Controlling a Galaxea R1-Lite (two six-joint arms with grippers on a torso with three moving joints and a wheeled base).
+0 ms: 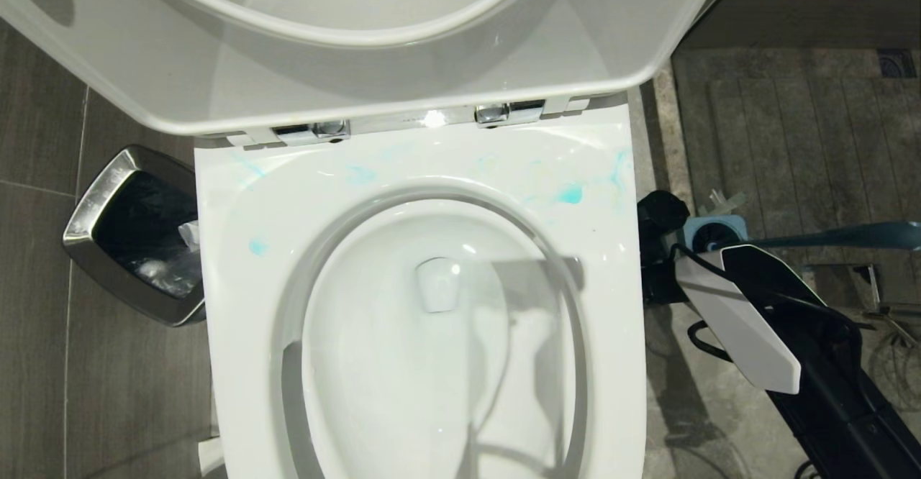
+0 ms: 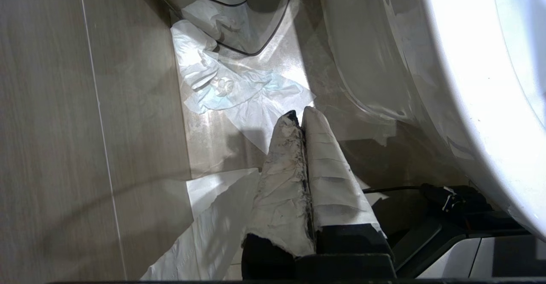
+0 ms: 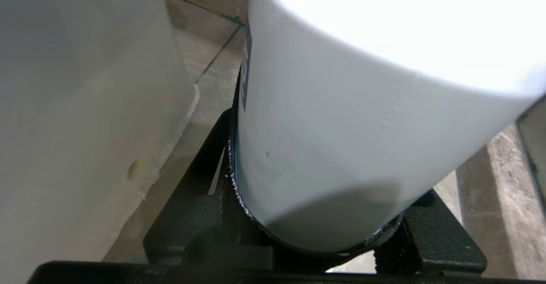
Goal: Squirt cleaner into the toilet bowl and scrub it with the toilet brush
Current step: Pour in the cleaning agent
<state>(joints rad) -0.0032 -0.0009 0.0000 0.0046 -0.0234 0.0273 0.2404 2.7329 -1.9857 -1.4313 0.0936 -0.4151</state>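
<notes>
Right wrist view: our right hand (image 3: 315, 237) closes around a white cylindrical bottle (image 3: 341, 126), presumably to squirt; left hand (image 2: 303, 124) idles shut.

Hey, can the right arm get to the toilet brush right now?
Probably not yet. The toilet brush stands in its holder right beside the right arm, handle unobstructed, but the right gripper is closed on a white bottle, so it would have to put that down first.

Bathroom, white toilet bowl (image 1: 237, 306), steel bin (image 1: 93, 206), grey tiled floor (image 1: 36, 141)
</notes>
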